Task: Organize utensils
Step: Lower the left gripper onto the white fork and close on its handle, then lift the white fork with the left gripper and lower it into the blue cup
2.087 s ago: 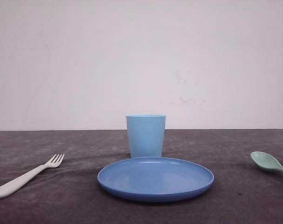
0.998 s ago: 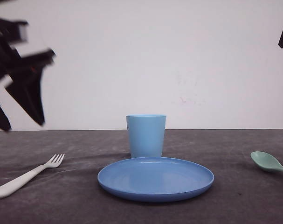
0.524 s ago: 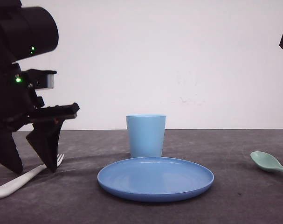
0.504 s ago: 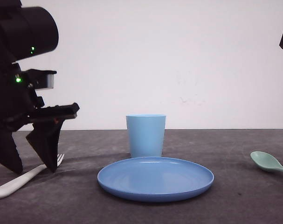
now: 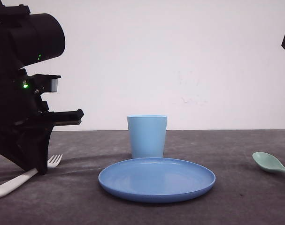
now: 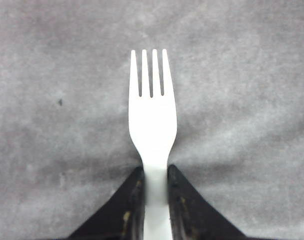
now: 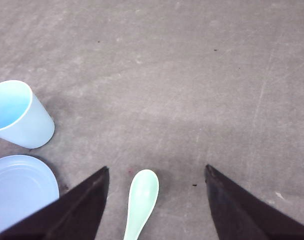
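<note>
Fork (image 6: pixel 152 120) lies flat on the counter (image 6: pixel 252 75), its neck pinched between the left jaws, tines ahead of them. Right jaws spread wide apart above the spoon (image 7: pixel 142 200), which lies between them.

White fork (image 6: pixel 152 125), mint-green spoon (image 7: pixel 142 199), blue plate (image 5: pixel 156 180).

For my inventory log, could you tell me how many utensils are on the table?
2. The white fork lies at the table's left, between the left gripper's fingers; the mint-green spoon lies at the far right, untouched.
</note>
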### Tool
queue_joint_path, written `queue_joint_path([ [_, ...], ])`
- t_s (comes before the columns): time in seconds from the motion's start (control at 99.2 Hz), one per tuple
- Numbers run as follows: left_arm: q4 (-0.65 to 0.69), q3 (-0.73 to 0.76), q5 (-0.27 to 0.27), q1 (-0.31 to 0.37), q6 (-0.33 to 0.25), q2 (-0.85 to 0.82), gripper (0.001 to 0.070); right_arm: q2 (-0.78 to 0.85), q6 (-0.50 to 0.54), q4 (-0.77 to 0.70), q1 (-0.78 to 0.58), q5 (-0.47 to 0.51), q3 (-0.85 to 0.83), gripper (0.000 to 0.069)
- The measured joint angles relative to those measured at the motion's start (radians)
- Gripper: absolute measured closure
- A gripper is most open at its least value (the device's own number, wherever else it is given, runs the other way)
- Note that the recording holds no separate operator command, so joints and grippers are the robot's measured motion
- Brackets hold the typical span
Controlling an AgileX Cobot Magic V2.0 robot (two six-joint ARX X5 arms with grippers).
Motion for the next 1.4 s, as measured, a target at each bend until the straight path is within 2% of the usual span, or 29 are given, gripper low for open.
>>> queue_joint_path([
  [0.181, -0.015, 0.0, 0.005, -0.014, -0.003, -0.04, 0.0671, 0.0, 0.0, 0.0, 0.0, 0.0, 0.0, 0.0312],
  [0.292, 0.078, 0.003, 0.008, -0.039, -0.003, -0.136, 0.0671, 0.0, 0.0, 0.0, 0.0, 0.0, 0.0, 0.0312],
  [0.423, 0.295, 0.023, 0.008, -0.069, 0.008, -0.234, 0.0671, 0.0, 0.0, 0.0, 0.0, 0.0, 0.0, 0.0312],
  [0.575, 0.568, 0.024, -0.002, -0.115, 0.091, -0.242, 0.0671, 0.0, 0.0, 0.003, 0.0, 0.013, 0.0, 0.0312],
  [0.676, 0.762, 0.024, -0.034, -0.143, 0.159, -0.204, 0.0671, 0.001, 0.0, 0.02, 0.0, 0.016, 0.0, 0.0312],
  [0.756, 0.904, 0.024, -0.038, -0.156, 0.206, -0.151, 0.0671, 0.001, 0.0, 0.036, 0.0, 0.016, 0.0, 0.0312],
  [0.978, 1.173, 0.024, -0.038, -0.161, 0.264, 0.036, 0.0671, 0.001, 0.0, 0.062, 0.0, 0.018, 0.0, 0.0312],
  [1.139, 1.258, 0.037, -0.039, -0.161, 0.268, 0.146, 0.0671, 0.001, 0.0, 0.063, 0.0, 0.02, 0.0, 0.0312],
  [1.401, 1.26, 0.061, -0.038, -0.169, 0.275, 0.261, 0.0671, 0.001, -0.007, 0.063, 0.0, 0.043, 0.0, 0.0312],
])
